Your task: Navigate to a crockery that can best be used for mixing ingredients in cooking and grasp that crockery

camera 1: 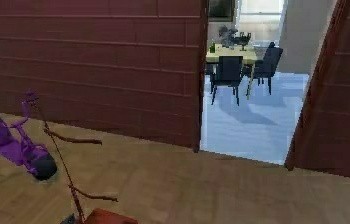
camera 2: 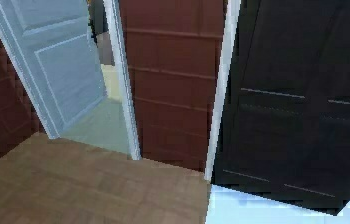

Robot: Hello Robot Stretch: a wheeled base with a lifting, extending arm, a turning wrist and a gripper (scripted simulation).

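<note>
Through a doorway in the forward view, a yellow-topped dining counter [camera 1: 231, 55] stands on a pale blue floor [camera 1: 248, 125], well ahead in the next room, with dark high-backed chairs [camera 1: 226, 78] drawn up around it. A few small dark things [camera 1: 238, 40] sit on its top; they are too small to tell whether any is a mixing bowl. A bright window [camera 1: 258, 14] lies behind. Left of the doorway runs a red-brown panelled wall [camera 1: 93, 60]. On the tan wooden floor [camera 1: 203, 185] at the forward view's left lies a purple figure-shaped object [camera 1: 18, 145], beside a thin red-brown stick frame [camera 1: 68, 165]. In the arm side view a pale blue panelled door [camera 2: 53, 60] stands ajar at the left and a black panelled door [camera 2: 298, 100] at the right, with red-brown wall between. The state of the jaws cannot be told
</note>
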